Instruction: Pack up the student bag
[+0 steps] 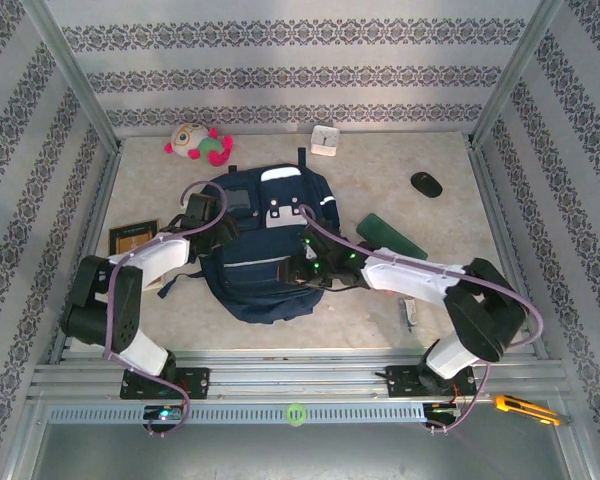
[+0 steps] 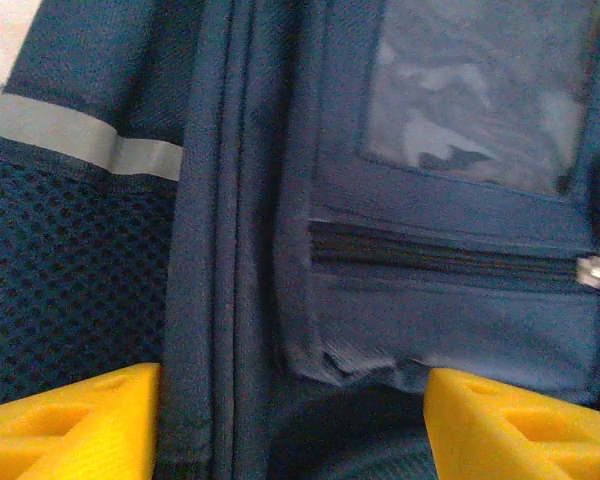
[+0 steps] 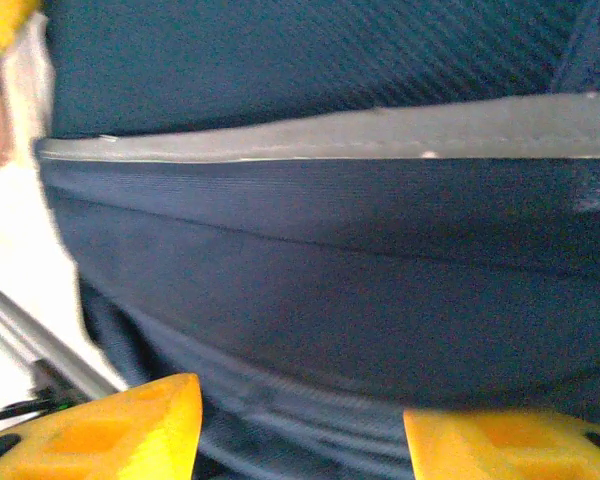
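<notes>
**Top external view.** I am looking down on the table (image 1: 380, 300), where the student bag (image 1: 265, 250) is lying flat at the centre, its white-patched top pointing to 12 o'clock. The left gripper (image 1: 202, 212) is moving over the bag's 9 o'clock side. The right gripper (image 1: 305, 262) is moving over its 4 o'clock side. From the bag, a plush toy (image 1: 198, 144) is lying at 11 o'clock, a small white box (image 1: 325, 140) at 1 o'clock, a black oval object (image 1: 426, 183) at 2 o'clock, a green flat piece (image 1: 390, 235) at 3 o'clock and a brown framed board (image 1: 132, 238) at 9 o'clock.

**Left wrist view.** I am seeing the left gripper (image 2: 290, 420) with its yellow fingertips (image 2: 70, 420) standing well apart and pinching nothing. Navy bag fabric is lying just beyond them. A zipper (image 2: 450, 258) is running toward 3 o'clock below a clear window (image 2: 480, 90). A grey stripe (image 2: 80, 135) is crossing above a mesh pocket (image 2: 70, 270) at 9 o'clock.

**Right wrist view.** I am seeing the right gripper (image 3: 300, 435) likewise spread, fingertips (image 3: 110, 430) apart with nothing clamped. The bag's navy panel is rising toward 12 o'clock, and a grey trim band (image 3: 330, 135) is crossing it.
</notes>
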### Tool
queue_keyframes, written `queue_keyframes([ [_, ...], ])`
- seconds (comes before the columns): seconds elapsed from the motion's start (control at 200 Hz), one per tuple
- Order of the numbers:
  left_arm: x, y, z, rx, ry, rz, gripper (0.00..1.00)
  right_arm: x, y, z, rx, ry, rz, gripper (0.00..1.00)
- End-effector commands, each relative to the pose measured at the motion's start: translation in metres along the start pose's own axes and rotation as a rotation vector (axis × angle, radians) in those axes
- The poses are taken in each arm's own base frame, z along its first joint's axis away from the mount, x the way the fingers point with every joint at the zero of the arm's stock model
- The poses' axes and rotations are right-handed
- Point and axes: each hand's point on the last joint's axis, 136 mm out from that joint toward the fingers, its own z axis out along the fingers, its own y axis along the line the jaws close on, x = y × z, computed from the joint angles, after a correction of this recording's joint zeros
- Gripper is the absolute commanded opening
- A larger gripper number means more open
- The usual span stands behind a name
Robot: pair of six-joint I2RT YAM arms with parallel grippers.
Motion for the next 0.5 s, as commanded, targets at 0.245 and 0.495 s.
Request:
queue_keyframes([
  [0.245, 0.008, -0.012, -0.100, 0.156, -0.064, 0.062, 0.67, -0.069, -0.023, -0.061, 0.009, -0.089, 0.024, 0.57],
  [0.495, 0.022, -0.017, -0.118, 0.303, -0.171, 0.197, 0.65, -0.067, -0.065, -0.087, 0.117, -0.082, 0.087, 0.58],
])
